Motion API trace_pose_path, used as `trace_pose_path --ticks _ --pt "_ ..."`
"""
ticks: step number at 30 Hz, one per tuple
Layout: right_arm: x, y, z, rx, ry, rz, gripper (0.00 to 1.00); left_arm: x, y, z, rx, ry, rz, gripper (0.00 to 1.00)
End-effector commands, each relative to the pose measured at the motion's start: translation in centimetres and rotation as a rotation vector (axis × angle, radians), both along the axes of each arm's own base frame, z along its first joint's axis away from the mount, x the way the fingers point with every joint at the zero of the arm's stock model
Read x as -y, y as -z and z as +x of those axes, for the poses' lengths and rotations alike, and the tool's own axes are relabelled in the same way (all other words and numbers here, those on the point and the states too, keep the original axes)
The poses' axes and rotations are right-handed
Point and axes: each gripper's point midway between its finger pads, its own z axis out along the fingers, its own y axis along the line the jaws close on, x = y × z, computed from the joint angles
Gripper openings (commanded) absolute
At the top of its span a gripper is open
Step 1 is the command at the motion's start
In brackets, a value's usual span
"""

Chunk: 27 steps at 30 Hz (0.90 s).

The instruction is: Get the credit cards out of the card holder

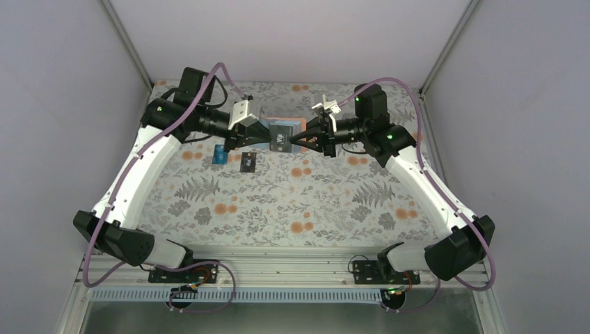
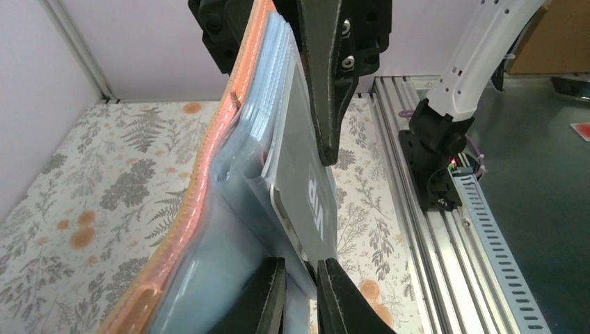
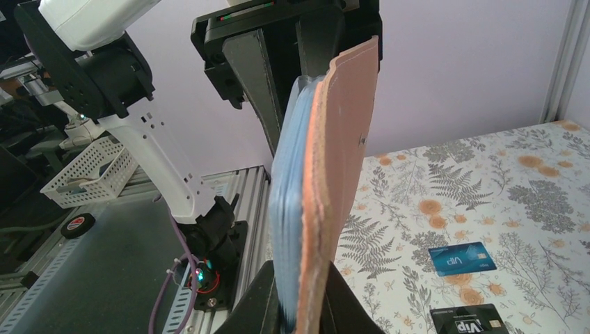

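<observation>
Roughly, I am two thirds through: the card holder [image 3: 341,174] is off the table, held on edge in the air between my two arms, in the upper middle of the overhead view, its tan outside facing my right wrist camera and its light blue pockets facing the left one. One card remains inside, the third card [image 2: 313,188], which carries pale "VIP" lettering and sits partly tucked in a blue pocket at the centre of the left wrist view; its colour is dark grey. My right gripper [image 3: 303,306] pinches the holder's edge at the bottom centre of its own view, one finger on the tan side and one on the blue. My left gripper [image 2: 303,292] has its fingers pressed nearly together on the thin edge at the bottom of its frame, where that card meets its pocket; I cannot tell whether I have the card alone or the pocket leaf with it. Two credit cards are already out: the blue card [image 1: 220,154] and the black card [image 1: 249,162] lie flat on the floral table [image 1: 278,202], just beside each other, below and left of the holder. What is left, I judge, is drawing this last card free.
</observation>
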Motion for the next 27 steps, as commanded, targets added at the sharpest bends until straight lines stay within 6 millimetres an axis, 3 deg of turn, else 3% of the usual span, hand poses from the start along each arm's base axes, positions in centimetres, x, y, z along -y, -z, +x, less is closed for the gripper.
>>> trace_pose_path --ticks 1,11,27 --pt "0.1 -2.2 -2.3 0.067 -0.078 0.055 0.08 0.1 0.9 1.7 0.047 -0.047 0.037 0.13" --pt "0.2 -2.1 -2.4 0.064 -0.078 0.054 0.09 -0.6 1.4 3.0 0.123 -0.118 0.103 0.05" --pt "0.2 -1.9 -2.4 0.063 -0.086 0.050 0.09 -0.9 1.1 2.5 0.157 -0.092 0.123 0.10"
